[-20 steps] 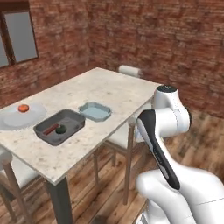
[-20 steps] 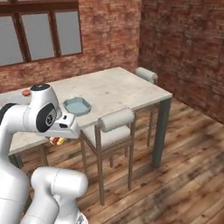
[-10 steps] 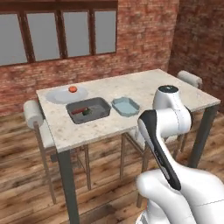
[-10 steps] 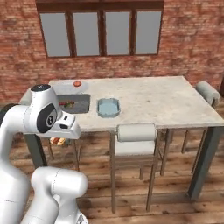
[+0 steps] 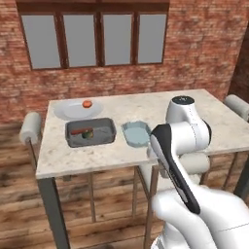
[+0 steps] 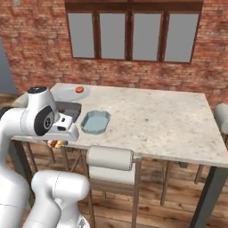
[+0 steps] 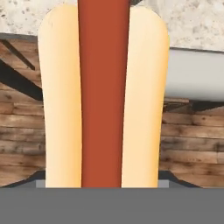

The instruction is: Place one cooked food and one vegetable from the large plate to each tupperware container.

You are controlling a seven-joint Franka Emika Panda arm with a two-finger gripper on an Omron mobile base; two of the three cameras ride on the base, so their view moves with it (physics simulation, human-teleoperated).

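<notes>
Left of the light-blue tub [image 5: 135, 133] sits the dark-grey tub [image 5: 91, 133] holding the sausage [image 5: 81, 130] and green ball [image 5: 86, 135], the tomato [image 5: 87, 103] on the large plate [image 5: 70, 111] behind it — the gripper [image 6: 56, 143], below the table's near edge, grips the hot dog [image 7: 103, 94].

Hot dog [image 7: 103, 96] in pale bun, lengthwise between the fingers. Far beyond them: tomato [image 5: 87, 103] on large plate [image 5: 70, 111]; sausage, green ball in dark-grey tub [image 5: 91, 132]; light-blue tub [image 5: 136, 133] alongside.
</notes>
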